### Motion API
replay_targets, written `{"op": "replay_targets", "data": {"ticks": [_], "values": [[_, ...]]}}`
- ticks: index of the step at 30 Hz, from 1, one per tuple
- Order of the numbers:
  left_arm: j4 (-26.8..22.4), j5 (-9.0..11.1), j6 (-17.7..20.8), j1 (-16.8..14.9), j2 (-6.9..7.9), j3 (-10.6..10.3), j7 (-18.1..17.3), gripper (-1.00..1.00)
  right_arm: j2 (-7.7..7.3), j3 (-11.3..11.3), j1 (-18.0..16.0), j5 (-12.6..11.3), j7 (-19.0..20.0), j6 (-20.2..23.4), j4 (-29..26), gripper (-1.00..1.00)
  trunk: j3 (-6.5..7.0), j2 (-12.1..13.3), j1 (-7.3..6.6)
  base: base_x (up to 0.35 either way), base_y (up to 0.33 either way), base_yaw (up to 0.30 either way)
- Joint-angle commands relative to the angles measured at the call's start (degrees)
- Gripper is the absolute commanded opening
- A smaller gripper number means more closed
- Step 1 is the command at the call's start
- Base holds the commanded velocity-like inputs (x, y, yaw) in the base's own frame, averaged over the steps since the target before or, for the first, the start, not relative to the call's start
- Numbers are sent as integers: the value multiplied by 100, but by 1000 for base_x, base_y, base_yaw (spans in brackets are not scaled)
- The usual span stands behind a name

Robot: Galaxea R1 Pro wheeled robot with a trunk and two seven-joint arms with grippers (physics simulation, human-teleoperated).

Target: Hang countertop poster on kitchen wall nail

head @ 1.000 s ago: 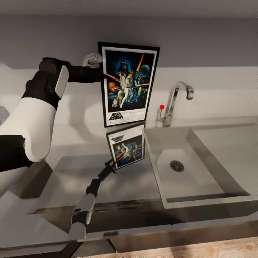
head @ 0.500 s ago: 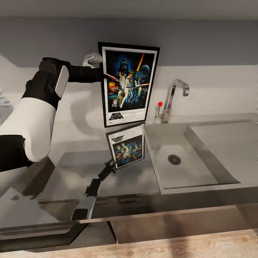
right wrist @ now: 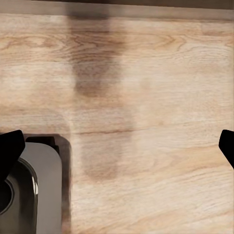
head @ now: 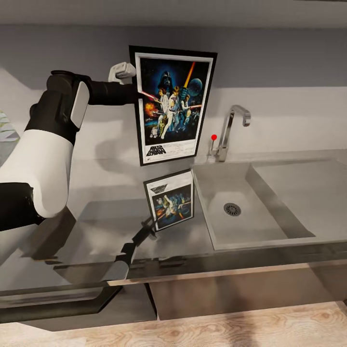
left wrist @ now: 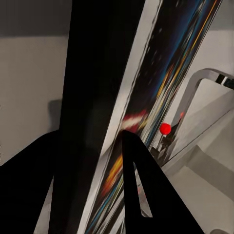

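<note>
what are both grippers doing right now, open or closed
Left gripper: shut on the poster, gripping its edge.
Right gripper: open, holding nothing, over the wooden floor.

kitchen countertop (head: 96, 193): glossy grey | sunken sink (head: 270, 217) | chrome tap (head: 230, 130) at back

Grey wall (head: 289, 53); pale wood floor (head: 241, 330)

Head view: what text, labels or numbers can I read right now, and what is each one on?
"STAR WARS": black block lettering on the white lower border of the poster, held upright by the left hand.
Fine print beside and below that title: too small to read.
Mirror image of the poster on the kitchen countertop: its lettering is too faint and blurred to read.
Tap and sink: no markings visible.
</note>
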Motion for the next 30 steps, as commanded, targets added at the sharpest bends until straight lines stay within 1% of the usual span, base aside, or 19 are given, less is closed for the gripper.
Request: {"op": "replay_targets", "data": {"ticks": [1,9,14,20,30], "values": [[-6,4,37,-4,0,8,-19,-100,-1,4,-10,-25,12,-31,20,100,-4,-2,0,-3,0,0],[-12,12,38,-4,0,9,-19,-100,5,4,-10,-25,12,-31,21,100,-4,-2,0,-38,0,0],[-13,13,38,-4,31,9,-19,-100,6,4,-10,-25,12,-31,20,100,-4,-2,0,-260,0,0],[-13,11,38,-4,57,9,-19,-100,7,4,-10,-25,12,-31,20,100,-4,-2,0,-172,0,0],[-13,19,38,-4,60,9,-27,-100,7,4,-10,-25,12,-31,19,100,-4,-2,0,-318,0,0]]}}
